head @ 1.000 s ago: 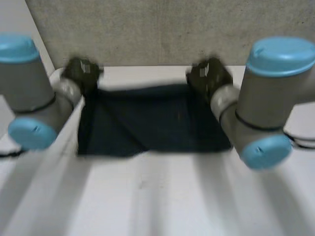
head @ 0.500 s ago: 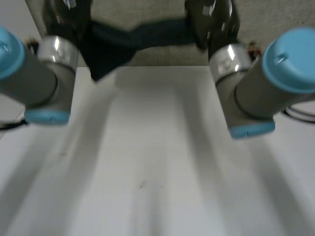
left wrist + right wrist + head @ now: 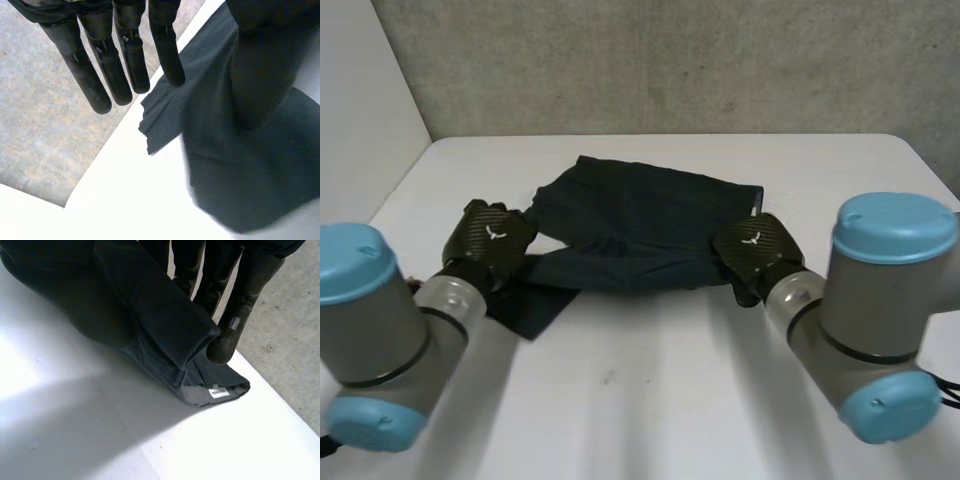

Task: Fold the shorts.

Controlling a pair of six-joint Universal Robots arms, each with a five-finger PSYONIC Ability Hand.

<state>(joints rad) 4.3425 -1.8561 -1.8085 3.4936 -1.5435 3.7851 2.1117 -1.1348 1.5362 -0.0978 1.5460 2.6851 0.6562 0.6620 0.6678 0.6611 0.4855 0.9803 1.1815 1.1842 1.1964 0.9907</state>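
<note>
The dark navy shorts point(image 3: 640, 225) lie in a loose, partly doubled-over heap on the white table point(image 3: 650, 400), slightly towards the far side. My left hand point(image 3: 488, 240) rests at their left end, over a flap that trails toward me. In the left wrist view its fingers point(image 3: 125, 60) are straight and spread, held off the cloth point(image 3: 235, 160). My right hand point(image 3: 752, 252) is at the right end. In the right wrist view its fingers point(image 3: 240, 295) and thumb pinch a thick fold of the shorts point(image 3: 165, 320). A white label point(image 3: 218, 392) shows at the hem beyond the fingertips.
A grey wall point(image 3: 670, 60) rises just behind the table's far edge, and a pale wall point(image 3: 370, 100) stands at the left. Both arms reach in from the near corners. The table's right edge point(image 3: 925, 165) lies beyond the right hand.
Both hands swung the shorts up and away, then brought them down onto the table. The left hand's fingers have opened and let go of the cloth. The right hand still pinches it.
</note>
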